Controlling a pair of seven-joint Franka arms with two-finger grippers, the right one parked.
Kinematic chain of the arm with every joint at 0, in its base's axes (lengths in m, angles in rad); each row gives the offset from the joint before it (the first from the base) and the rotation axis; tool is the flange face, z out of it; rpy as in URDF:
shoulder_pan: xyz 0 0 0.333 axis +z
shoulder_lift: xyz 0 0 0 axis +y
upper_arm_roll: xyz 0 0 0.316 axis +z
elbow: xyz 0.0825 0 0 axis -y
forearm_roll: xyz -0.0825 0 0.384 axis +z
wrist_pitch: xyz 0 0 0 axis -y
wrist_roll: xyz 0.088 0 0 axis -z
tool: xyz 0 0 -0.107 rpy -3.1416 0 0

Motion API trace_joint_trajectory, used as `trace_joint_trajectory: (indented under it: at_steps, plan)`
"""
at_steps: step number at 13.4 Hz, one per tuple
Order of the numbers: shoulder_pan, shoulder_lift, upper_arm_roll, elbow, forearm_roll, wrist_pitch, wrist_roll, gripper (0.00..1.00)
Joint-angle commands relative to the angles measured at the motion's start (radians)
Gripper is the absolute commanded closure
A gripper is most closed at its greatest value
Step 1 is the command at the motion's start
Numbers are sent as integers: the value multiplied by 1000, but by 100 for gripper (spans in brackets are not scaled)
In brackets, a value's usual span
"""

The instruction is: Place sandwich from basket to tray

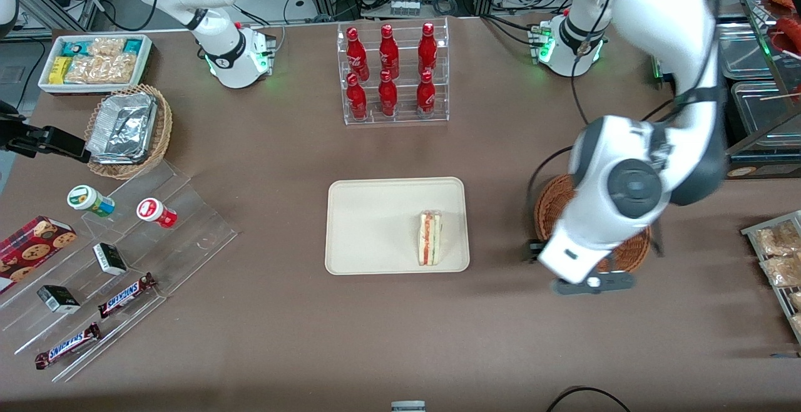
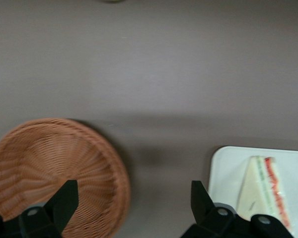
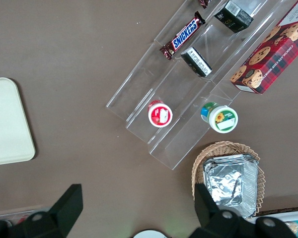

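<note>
Front view: sandwich (image 1: 429, 238) lies on tray (image 1: 375, 224), at edge nearest basket (image 1: 554, 202). Claw (image 2: 131, 198) hovers above bench (image 1: 300, 149) between basket and tray, fingers spread wide, empty.

Cream tray (image 1: 375, 224), reddish-brown woven basket (image 2: 49, 163), red-green-striped white sandwich (image 1: 429, 238).

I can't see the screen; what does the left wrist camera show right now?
The open gripper hangs above brown table, empty, between a round reddish-brown wicker basket with nothing visible in it and a cream tray. A wrapped triangular sandwich lies on the tray.
</note>
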Motion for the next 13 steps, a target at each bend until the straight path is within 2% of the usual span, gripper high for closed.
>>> trace_joint_trajectory:
  at_steps: [1, 5, 13]
  plan:
    - [56, -72, -9, -18, -7, -81, 27, 0]
    - [85, -170, -6, -32, 4, -205, 30, 0]
    - [91, -491, -4, -304, 16, -260, 27, 0]
